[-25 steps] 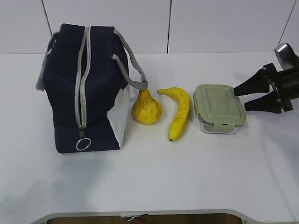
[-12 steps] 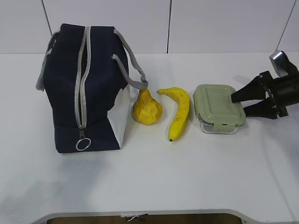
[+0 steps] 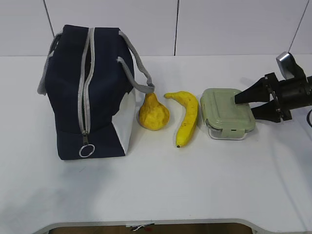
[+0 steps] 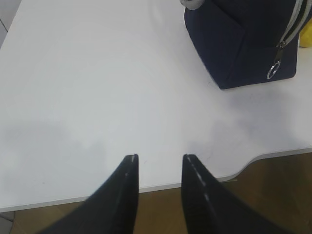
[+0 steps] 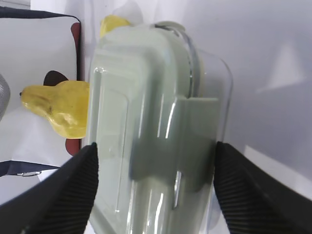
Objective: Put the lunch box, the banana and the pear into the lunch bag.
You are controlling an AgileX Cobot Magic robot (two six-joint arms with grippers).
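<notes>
Exterior view: the lunch box [image 3: 228,113] sits toward the table's [image 3: 195,185] right edge, beside the banana [image 3: 187,117]. Our right gripper [image 3: 243,105] straddles its end, spread, not clamping; our left gripper [image 4: 160,163] hangs parted.

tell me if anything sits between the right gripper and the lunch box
Nothing visible does. The right gripper is open at the right end of the lunch box, its fingers straddling the lid in the right wrist view, with only the box's end in the gap.
</notes>
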